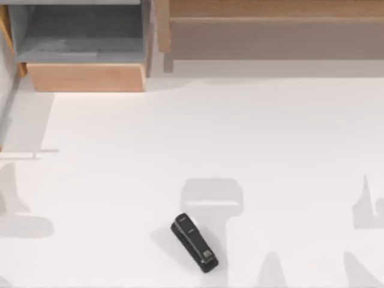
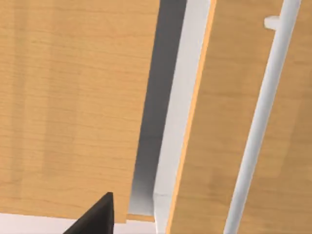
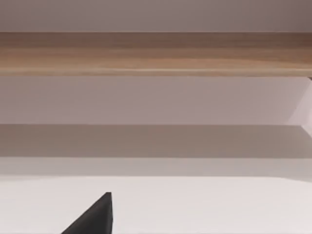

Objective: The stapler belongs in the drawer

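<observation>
The stapler, small and black with a grey mark at its near end, lies slantwise on the white table near the front edge, slightly left of the middle. The drawer stands pulled out at the back left, its grey inside open to the camera above and its tan front panel facing the table. A black tip of my left gripper shows in the left wrist view, close before tan wooden panels. A black tip of my right gripper shows in the right wrist view, over bare table facing the shelf. Neither holds anything visible.
A long brown wooden shelf unit runs along the back right. A thin white bar crosses the wood in the left wrist view. Arm shadows fall on the table at the left, the middle and the right.
</observation>
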